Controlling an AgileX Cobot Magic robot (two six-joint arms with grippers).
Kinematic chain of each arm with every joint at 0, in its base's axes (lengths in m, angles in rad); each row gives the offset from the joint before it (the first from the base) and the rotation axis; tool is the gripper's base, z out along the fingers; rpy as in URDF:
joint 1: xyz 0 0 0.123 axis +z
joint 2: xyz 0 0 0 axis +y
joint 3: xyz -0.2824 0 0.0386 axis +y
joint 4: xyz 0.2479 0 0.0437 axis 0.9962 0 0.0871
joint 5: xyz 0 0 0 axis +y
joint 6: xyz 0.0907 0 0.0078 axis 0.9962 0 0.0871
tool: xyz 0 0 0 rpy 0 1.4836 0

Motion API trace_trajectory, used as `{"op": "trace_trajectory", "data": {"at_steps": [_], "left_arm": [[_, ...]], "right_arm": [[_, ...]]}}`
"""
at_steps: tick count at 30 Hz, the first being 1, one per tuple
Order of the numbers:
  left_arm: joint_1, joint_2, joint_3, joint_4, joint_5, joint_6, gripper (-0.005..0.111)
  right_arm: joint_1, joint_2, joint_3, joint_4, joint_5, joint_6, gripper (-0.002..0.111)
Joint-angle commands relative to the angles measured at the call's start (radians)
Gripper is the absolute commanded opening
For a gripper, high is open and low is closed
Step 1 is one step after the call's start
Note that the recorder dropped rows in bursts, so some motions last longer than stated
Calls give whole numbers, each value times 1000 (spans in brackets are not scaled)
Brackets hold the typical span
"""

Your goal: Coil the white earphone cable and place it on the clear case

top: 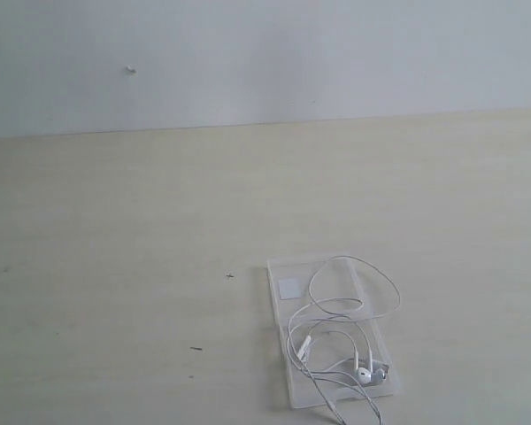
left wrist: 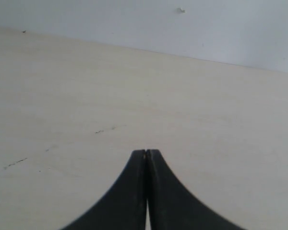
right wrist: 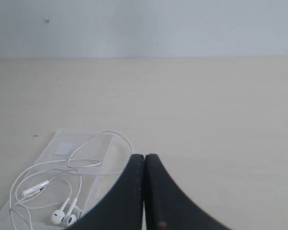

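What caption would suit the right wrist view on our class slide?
Shut right gripper facing the white earphone cable, loosely looped over the clear case.

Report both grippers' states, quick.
Left gripper: closed, holding nothing.
Right gripper: closed, holding nothing.

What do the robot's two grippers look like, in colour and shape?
The left gripper has two smooth, matte black fingers, broad at the base and curving inward to narrow tips. The right gripper looks the same, with a tiny reddish speck low on one finger. No cables, labels or arm links show; the exterior view shows no arm.
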State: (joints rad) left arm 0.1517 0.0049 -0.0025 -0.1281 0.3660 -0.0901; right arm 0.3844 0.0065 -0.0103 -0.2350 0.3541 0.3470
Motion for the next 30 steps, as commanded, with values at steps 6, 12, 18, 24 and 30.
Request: {"op": "trace_trajectory", "data": {"at_steps": [6, 12, 18, 24, 30], "left_arm": [[3, -5, 3, 3, -5, -6, 0], [3, -5, 3, 3, -5, 3, 0], [3, -5, 3, 3, -5, 5, 0], [3, -5, 3, 3, -5, 8, 0], [3, -5, 3, 3, -5, 8, 0]], "right_arm": [[-8, -6, 5, 98, -34, 26, 0], [-8, -6, 10, 178, -10, -53, 0], [-8, -6, 10, 180, -20, -278, 0], [-8, -6, 10, 182, -20, -276, 0], [-57, -6, 10, 185, -20, -269, 0]]}}
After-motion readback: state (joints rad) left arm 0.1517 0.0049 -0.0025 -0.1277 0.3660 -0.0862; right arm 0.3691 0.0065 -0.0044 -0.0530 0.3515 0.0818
